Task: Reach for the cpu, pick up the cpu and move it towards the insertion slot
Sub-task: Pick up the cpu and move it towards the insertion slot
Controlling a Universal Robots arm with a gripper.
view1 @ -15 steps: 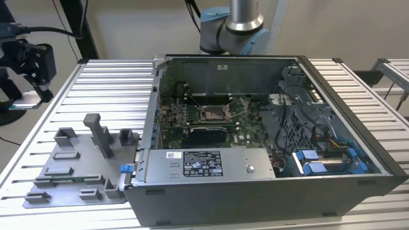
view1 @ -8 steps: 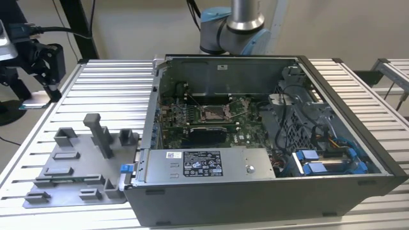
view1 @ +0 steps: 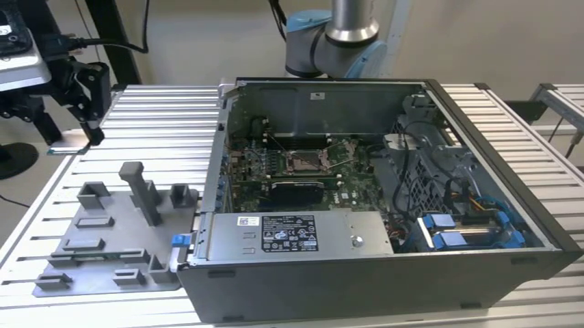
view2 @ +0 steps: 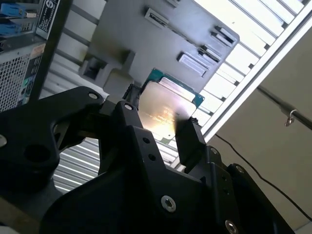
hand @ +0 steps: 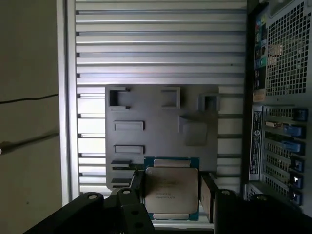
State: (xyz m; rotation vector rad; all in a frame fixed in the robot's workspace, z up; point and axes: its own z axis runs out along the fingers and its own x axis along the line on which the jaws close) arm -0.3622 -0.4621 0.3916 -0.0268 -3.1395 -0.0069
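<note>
End effector [hand: 172, 196]: black fingers [hand: 208, 194] clamped on two opposite edges of the cpu, seen in both wrist views.
Cpu [hand: 170, 183]: between the fingertips, silvery top toward the cameras, lifted off the grey fixture tray [hand: 161, 129].
Tray: flat on the ribbed bench [hand: 161, 48], beside the computer case [hand: 280, 58].
Insertion slot [view1: 304, 162]: inside the open case, on the green board.

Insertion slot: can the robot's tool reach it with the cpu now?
Probably yes. The computer case lies open, and the insertion slot sits bare with nothing over it. The tool, gripping the cpu, is off at the exterior view's left.
</note>
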